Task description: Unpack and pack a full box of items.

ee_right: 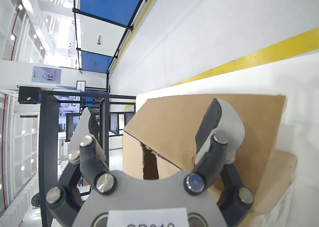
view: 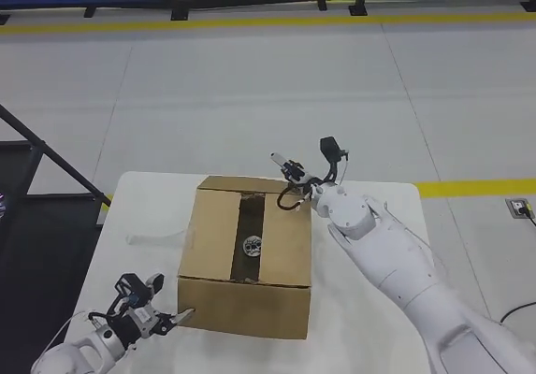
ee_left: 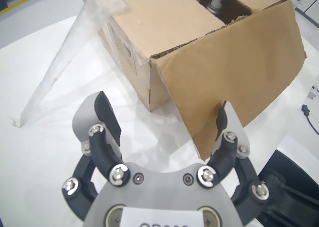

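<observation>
A brown cardboard box (view: pixel 247 257) stands in the middle of the white table (view: pixel 146 206). Its top flaps lie nearly flat with a dark slot between them, where a bottle cap (view: pixel 251 246) shows inside. In the left wrist view the box (ee_left: pixel 174 26) has an end flap (ee_left: pixel 231 71) hanging down, and bottle tops (ee_left: pixel 215 4) show through the slot. My left gripper (ee_left: pixel 164 116) is open at the box's near left corner, one finger touching the hanging flap's edge. My right gripper (ee_right: pixel 152 123) is open at the box's far right corner (view: pixel 291 173), over the box (ee_right: pixel 179 123).
A strip of clear tape (ee_left: pixel 69 51) hangs from the box's left side down to the table. A black frame (view: pixel 24 140) stands left of the table. A yellow floor line (view: pixel 492 187) runs on the right, with a cable and socket (view: pixel 520 208) beyond.
</observation>
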Motion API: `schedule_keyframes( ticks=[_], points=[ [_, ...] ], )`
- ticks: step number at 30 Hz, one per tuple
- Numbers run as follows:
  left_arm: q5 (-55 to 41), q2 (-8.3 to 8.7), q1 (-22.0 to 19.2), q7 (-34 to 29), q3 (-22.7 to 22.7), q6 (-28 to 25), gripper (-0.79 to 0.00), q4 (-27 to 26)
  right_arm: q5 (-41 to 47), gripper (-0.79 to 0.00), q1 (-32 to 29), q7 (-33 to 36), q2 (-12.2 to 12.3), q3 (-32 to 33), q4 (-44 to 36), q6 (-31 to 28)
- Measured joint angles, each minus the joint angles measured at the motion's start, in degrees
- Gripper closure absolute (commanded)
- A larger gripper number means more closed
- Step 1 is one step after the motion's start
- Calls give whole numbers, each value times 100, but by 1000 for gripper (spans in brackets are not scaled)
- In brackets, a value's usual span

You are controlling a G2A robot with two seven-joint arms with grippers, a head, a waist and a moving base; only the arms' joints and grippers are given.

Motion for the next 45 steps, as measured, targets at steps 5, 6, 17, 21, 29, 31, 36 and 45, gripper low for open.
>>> schedule_keyframes(
  ticks=[5, 6, 17, 21, 29, 31, 36, 45],
  points=[
    [-206, 22, 37, 216, -124, -131, -785, -11, 248, -785, -125, 117, -36, 244, 10, -1033],
    [-277, 28, 68, 262, -176, -180, -785, -37, 277, -785, -171, 220, -16, 303, -79, -1220],
    [-1170, 57, 530, 755, -900, 4, -785, -492, 391, -785, -949, 2839, 308, 648, -1911, -384],
    [-1463, 24, 544, 796, -968, 577, -785, -384, 145, -785, -1006, 2957, 279, 516, -2031, 127],
    [-1410, -63, 103, 529, -559, 1900, -785, 60, 140, -785, -841, 2547, -20, 164, -1533, 319],
    [-1230, -82, -97, 460, -336, 2075, -785, 201, 57, -785, -772, 2323, -115, 59, -1349, 348],
    [-871, -134, -610, 389, 205, 2229, -785, 591, 371, -785, -665, 2344, -337, -34, -901, 119],
    [-476, -183, -1018, 438, 738, 2075, -785, 879, 1215, -785, -444, 3186, -606, 119, -264, -631]
  ],
)
